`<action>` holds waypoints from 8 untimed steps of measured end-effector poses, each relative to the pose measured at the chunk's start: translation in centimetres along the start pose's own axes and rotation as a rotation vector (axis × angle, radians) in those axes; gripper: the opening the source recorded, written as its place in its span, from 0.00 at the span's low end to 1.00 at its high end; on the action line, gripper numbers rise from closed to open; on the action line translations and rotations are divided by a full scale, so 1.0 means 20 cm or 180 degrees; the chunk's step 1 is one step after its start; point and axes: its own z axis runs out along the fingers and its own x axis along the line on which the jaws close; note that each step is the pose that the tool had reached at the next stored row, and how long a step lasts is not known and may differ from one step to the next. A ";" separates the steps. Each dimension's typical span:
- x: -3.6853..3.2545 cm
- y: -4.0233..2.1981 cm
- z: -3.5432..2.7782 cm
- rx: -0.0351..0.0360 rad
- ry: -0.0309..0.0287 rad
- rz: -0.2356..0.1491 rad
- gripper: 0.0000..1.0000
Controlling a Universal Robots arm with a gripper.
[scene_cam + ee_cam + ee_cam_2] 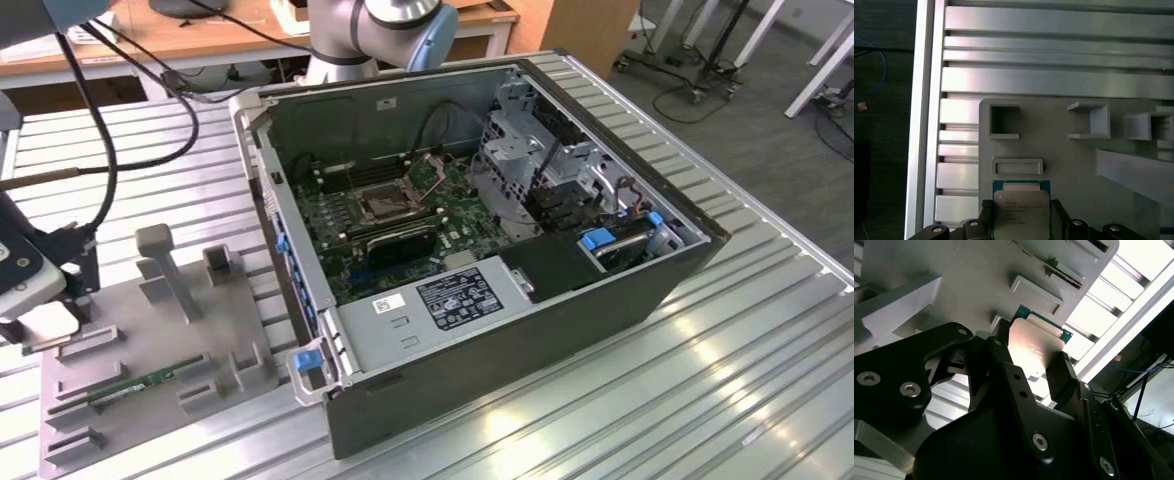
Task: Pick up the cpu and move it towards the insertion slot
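- gripper (1030,362) hangs at the far edge of the exterior view's left, pointing down over one end of a grey fixture plate (1074,170) that lies on the slatted metal table (694,400).
- arm (387,25) rises behind the open computer case (534,350); black cables (94,130) loop from there across to the wrist end beside the plate.
- jaws stand narrow: in both wrist views the two black fingers (986,212) sit against opposite edges of the cpu (1021,212), clasping it between them.
- the cpu shows its silvery top to the wrist cameras, with a thin green rim along one edge, just beside a shallow rectangular pocket in the plate.
- whether the cpu is resting on the plate or already raised off it cannot be told.
- the insertion slot (387,205), a square metal frame with a dark centre, lies on the green board (461,215) inside the case, well apart from the gripper, towards the exterior view's right.
- a long green memory stick (147,383) stands on its edge in holders on the plate, near the gripper.
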 end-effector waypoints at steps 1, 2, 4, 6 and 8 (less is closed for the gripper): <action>0.000 0.001 -0.015 0.0000 0.0000 0.0000 0.54; 0.000 0.001 -0.030 0.0000 0.0000 0.0000 0.54; 0.000 0.002 -0.059 0.0000 0.0000 0.0000 0.54; 0.000 0.003 -0.085 0.0000 0.0000 0.0000 0.54; 0.000 0.004 -0.105 0.0000 0.0000 0.0000 0.54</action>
